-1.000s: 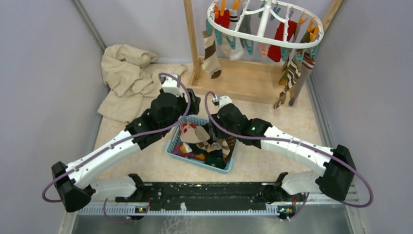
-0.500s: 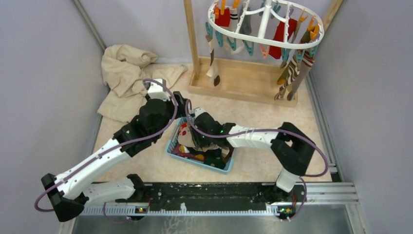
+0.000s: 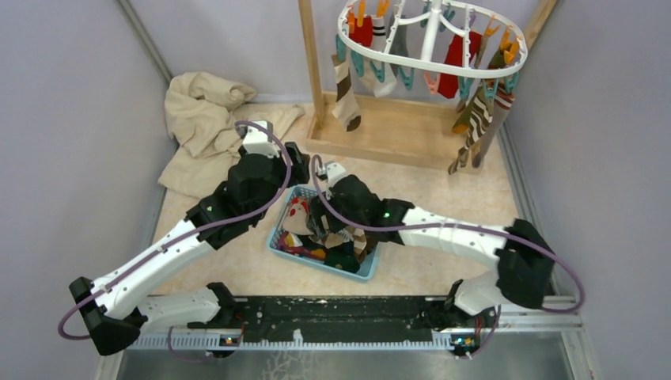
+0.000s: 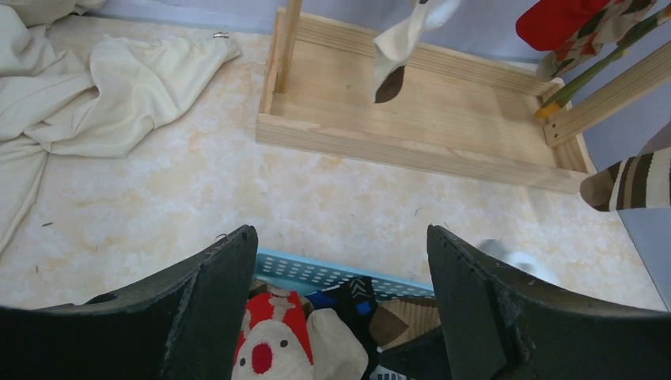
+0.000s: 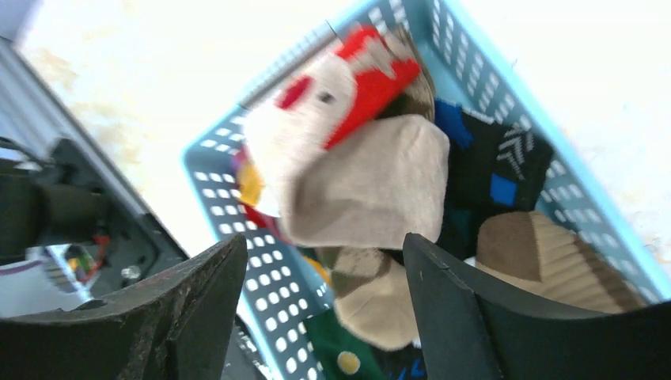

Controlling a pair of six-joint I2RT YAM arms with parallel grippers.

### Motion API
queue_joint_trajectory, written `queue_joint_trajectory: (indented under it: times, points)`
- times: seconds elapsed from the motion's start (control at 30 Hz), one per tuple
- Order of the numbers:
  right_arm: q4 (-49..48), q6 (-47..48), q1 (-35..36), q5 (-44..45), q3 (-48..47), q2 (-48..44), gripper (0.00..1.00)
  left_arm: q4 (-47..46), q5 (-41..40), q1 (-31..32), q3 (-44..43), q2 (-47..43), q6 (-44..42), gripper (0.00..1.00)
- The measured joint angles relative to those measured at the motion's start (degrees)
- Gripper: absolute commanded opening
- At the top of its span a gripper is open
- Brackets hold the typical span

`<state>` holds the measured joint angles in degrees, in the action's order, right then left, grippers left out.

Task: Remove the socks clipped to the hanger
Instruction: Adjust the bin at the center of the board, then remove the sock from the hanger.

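The white hanger (image 3: 411, 66) hangs at the back from a wooden rack. Several socks are clipped to it: a brown-and-cream striped one (image 3: 344, 91), red ones (image 3: 455, 59), striped ones on the right (image 3: 475, 119). The left wrist view shows several dangling socks (image 4: 403, 39) and a striped toe (image 4: 633, 182). My left gripper (image 3: 297, 161) (image 4: 340, 233) stands open and empty over the far rim of a blue basket (image 3: 316, 266). Above that basket's socks, my right gripper (image 3: 319, 224) (image 5: 324, 241) is open, with a beige sock (image 5: 372, 190) lying loose below it.
The wooden rack base (image 3: 388, 134) (image 4: 419, 119) sits behind the basket. A large beige cloth (image 3: 202, 119) (image 4: 95, 95) is crumpled at the back left. The basket (image 5: 237, 174) holds a red-and-white sock (image 4: 269, 348) and several others. Grey walls close in both sides.
The right gripper has opened wider above the basket and the right arm's elbow has swung back to the right. The left arm has barely shifted.
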<state>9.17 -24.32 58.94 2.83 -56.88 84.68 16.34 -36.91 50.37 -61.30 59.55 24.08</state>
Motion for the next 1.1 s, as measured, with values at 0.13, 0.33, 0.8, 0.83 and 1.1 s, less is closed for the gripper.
queue_joint_trajectory:
  times: [0.13,0.33,0.8,0.83,1.1]
  points:
    - [1.09,1.14,0.48,2.01,0.0,-10.8,0.77,-0.07,0.24,0.0,-1.55,0.46,-1.11,0.85]
    - [2.16,1.84,0.55,8.39,1.44,-20.13,0.78,-0.74,0.24,-0.02,-2.82,0.46,-2.58,0.85]
    - [6.84,-0.02,-1.62,23.43,9.38,-25.51,0.79,-0.92,4.02,-0.02,-2.8,0.94,-3.21,0.99]
    - [7.21,-0.37,-2.78,23.76,9.77,-26.36,0.78,-0.92,4.46,0.0,-2.8,1.16,-3.21,0.99]
    - [8.15,-0.81,-12.31,26.34,9.99,-30.91,0.76,-1.09,6.95,-0.02,-2.8,3.63,-3.37,0.99]
